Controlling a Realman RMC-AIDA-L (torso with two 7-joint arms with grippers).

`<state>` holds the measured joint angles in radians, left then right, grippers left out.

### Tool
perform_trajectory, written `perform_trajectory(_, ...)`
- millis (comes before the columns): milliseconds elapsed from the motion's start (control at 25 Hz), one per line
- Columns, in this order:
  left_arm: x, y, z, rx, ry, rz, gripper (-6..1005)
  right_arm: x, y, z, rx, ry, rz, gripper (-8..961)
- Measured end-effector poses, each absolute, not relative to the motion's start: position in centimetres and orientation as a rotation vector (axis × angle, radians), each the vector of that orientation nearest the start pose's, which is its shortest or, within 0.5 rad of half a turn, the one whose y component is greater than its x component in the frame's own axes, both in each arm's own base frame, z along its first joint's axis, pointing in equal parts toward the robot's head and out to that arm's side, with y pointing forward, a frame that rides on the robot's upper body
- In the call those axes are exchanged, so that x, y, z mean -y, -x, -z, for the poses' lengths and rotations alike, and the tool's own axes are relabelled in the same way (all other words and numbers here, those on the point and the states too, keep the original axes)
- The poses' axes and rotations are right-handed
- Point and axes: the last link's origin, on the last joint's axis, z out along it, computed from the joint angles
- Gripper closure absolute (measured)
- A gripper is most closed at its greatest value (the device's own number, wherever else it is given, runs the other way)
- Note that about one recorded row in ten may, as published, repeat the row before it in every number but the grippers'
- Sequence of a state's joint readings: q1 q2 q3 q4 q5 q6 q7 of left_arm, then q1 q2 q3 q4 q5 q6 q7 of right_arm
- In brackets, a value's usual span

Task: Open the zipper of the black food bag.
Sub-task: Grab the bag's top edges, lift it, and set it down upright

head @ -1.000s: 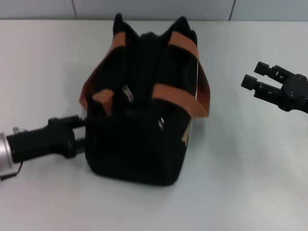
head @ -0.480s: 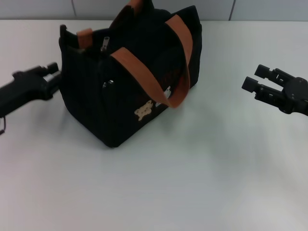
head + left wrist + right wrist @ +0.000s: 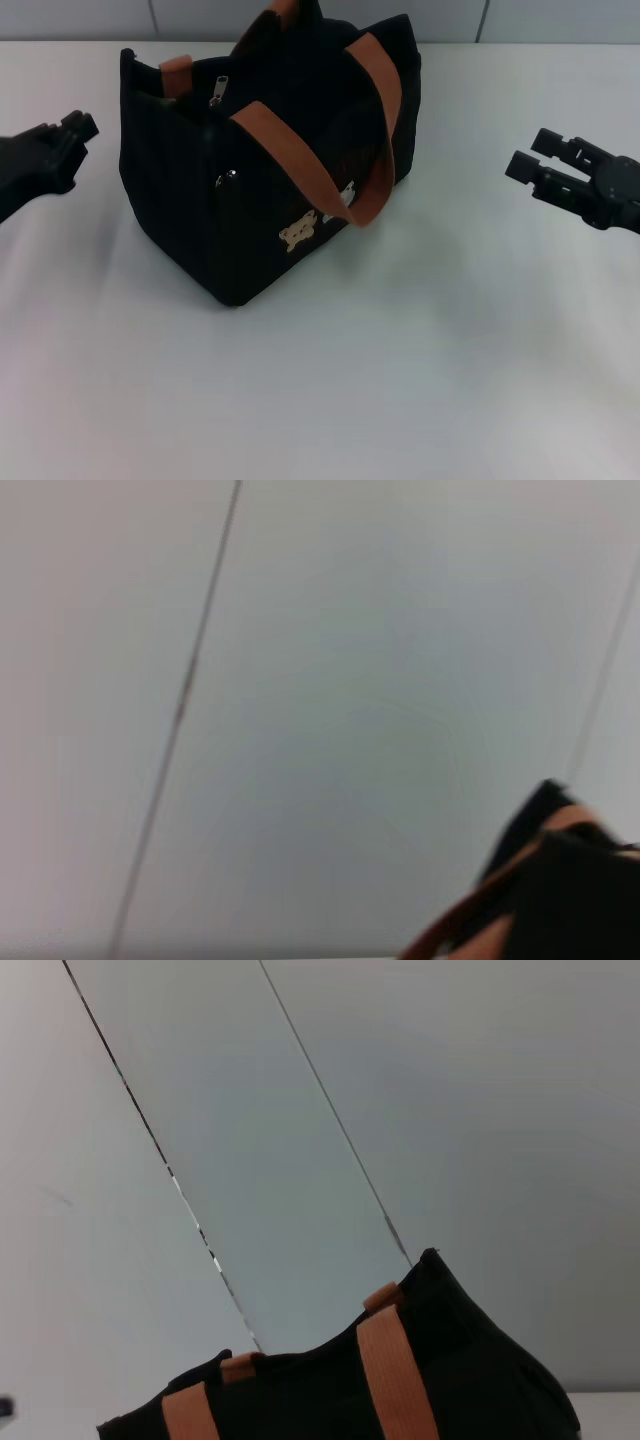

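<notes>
The black food bag [image 3: 200, 210] stands upright at the back of the white table [image 3: 400, 380], left of centre. Its bear and cloud patches [image 3: 300, 232] face me, and one brown-orange handle hangs down over the front. The zipper's silver pull tab [image 3: 217, 92] sits near the left end of the top. My left gripper [image 3: 78, 128] hovers left of the bag, a short gap away, holding nothing. My right gripper [image 3: 528, 155] hangs open far to the right. The right wrist view shows the bag's top [image 3: 470, 1390]; the left wrist view shows a corner of the bag [image 3: 570, 880].
A small silver piece [image 3: 229, 180] marks the side pocket on the bag's near corner. A grey tiled wall [image 3: 320, 18] runs behind the table. Bare tabletop lies in front of the bag and between it and the right gripper.
A second ago the left gripper was against the bag's side; the bag has since turned and shifted back-left. The left gripper has pulled away to the left. The right arm has stayed still.
</notes>
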<state>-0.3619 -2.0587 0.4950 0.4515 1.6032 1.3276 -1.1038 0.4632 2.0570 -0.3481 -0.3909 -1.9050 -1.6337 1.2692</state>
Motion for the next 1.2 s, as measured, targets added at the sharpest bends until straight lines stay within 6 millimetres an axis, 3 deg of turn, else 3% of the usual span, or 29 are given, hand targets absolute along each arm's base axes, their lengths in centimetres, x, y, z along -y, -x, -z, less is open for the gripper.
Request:
perform_trajectory(160, -28.3, 34.4, -4.5, 0.761, 2.075, 0.974, 879, -30.5, -29.5, -1.4, -0.851, 2.321, -1.14, 125)
perform_trajectory(320, -24.9, 33.7, -4.8, 0.675, 2.156, 1.083, 712, -30.8, -29.3, -1.6, -0.846, 2.323, -1.14, 125)
perform_trajectory(400, -23.1, 33.0, -4.0, 0.621, 2.255, 1.134, 643, -31.2, -29.1, -1.8, -0.835, 2.326, -1.141, 125)
perform_trajectory(520, -22.5, 32.6, -2.8, 0.625, 2.294, 1.153, 562, -31.6, -28.9, -1.8, -0.826, 2.327, -1.137, 125)
perform_trajectory(760, -23.4, 32.3, 2.7, 0.663, 2.327, 1.035, 400, -32.3, -28.5, -1.6, -0.824, 2.324, -1.125, 125)
perform_trajectory(1000, -23.7, 32.2, 4.8, 0.618, 2.304, 0.959, 193, -32.2, -28.5, -1.4, -0.829, 2.324, -1.127, 124)
perform_trajectory(1200, -24.3, 32.0, 5.5, 0.599, 2.299, 0.931, 167, -32.1, -28.6, -1.3, -0.838, 2.319, -1.128, 124)
